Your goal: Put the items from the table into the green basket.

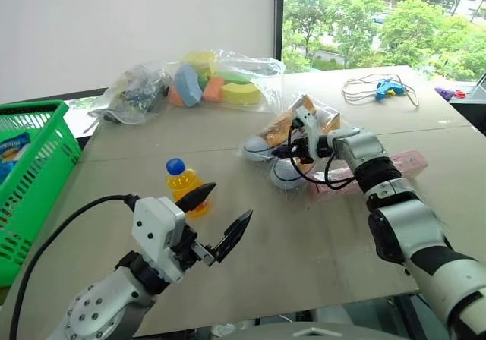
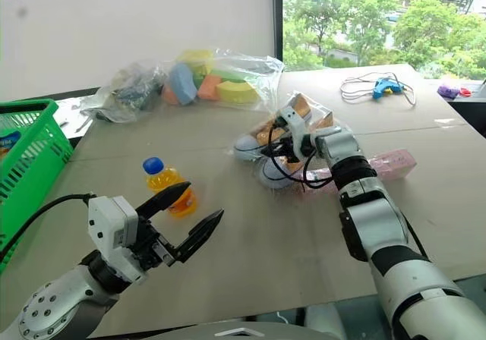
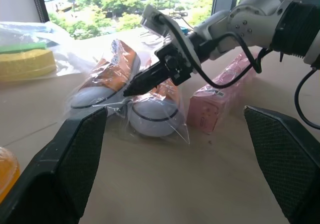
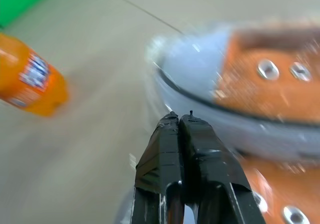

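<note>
The orange-drink bottle with a blue cap stands on the beige table, just beyond my open left gripper, which holds nothing. The wrapped orange sneakers lie mid-table, with the long pink box beside them. My right gripper is shut, its fingertips against the sneakers' clear wrap by a white toe cap; I cannot tell whether any wrap is pinched. Clear bags of foam shapes and dark bits lie at the back. The green basket stands at the far left.
A blue-and-white packet lies inside the basket. A blue tool with a coiled white cable and a small purple thing sit at the back right. Bare tabletop lies between the bottle and the sneakers.
</note>
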Action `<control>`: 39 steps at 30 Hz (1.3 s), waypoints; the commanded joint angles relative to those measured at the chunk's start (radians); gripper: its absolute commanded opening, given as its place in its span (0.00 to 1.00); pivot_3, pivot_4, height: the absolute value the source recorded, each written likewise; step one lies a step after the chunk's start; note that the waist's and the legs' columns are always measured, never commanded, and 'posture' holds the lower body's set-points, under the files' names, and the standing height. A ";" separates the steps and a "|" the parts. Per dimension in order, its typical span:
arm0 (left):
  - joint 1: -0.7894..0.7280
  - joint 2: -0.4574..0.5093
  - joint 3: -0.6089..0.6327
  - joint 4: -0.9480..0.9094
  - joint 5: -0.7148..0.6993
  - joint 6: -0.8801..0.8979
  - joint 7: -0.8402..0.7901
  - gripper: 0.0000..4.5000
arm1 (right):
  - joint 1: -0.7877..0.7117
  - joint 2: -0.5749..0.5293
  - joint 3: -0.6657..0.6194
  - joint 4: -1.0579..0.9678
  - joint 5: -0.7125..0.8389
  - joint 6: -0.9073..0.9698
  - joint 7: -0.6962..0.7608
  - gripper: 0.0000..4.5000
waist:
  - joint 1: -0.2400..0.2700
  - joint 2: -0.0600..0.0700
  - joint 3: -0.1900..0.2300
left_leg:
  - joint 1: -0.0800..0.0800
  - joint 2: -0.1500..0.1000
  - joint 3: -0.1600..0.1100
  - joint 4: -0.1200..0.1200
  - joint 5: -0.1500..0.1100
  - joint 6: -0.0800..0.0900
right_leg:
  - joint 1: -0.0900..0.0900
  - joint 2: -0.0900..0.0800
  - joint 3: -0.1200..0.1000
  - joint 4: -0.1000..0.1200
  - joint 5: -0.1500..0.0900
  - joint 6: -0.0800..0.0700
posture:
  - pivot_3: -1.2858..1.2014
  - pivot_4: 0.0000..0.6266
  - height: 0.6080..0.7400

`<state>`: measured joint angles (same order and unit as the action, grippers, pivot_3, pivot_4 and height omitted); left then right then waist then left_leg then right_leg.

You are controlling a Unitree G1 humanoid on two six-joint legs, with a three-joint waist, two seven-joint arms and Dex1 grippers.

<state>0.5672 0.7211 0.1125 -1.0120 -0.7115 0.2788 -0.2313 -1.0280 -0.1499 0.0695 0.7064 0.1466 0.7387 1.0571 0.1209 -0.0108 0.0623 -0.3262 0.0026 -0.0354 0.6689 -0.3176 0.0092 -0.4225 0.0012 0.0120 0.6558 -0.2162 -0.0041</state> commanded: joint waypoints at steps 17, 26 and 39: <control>-0.048 0.007 -0.034 -0.035 -0.012 0.013 0.034 1.00 | 0.368 -0.406 0.271 -0.544 -0.191 -0.746 0.175 1.00 | 0.002 -0.002 -0.001 | -0.002 0.001 0.001 -0.001 0.000 0.000 | 0.001 0.000 -0.002 -0.009 0.002 0.003 | 0.63 0.00 1.00; -0.071 0.002 0.022 -0.035 -0.049 0.067 -0.013 1.00 | 0.364 -0.376 0.436 -0.305 -0.624 -1.012 -0.261 1.00 | -0.003 -0.005 -0.003 | 0.002 0.001 0.003 0.000 0.000 0.000 | 0.009 0.000 0.000 -0.008 0.000 -0.001 | 0.62 0.00 1.00; -0.051 -0.076 -0.003 0.010 0.046 0.064 -0.092 1.00 | 0.281 -0.258 0.513 -0.018 -0.800 -1.004 -0.553 0.73 | -0.032 -0.012 -0.008 | 0.018 0.002 0.001 0.000 0.002 -0.003 | 0.022 -0.001 0.005 -0.009 0.000 -0.002 | 0.62 0.00 1.00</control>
<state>0.5212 0.6557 0.1157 -0.9755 -0.6867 0.3590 -0.3186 -0.7370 -0.4011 0.5783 0.6248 -0.6297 -0.2820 0.5187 0.0892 -0.0227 0.0543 -0.3087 0.0051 -0.0352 0.6689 -0.3156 0.0060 -0.4008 0.0005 0.0172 0.6469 -0.2160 -0.0058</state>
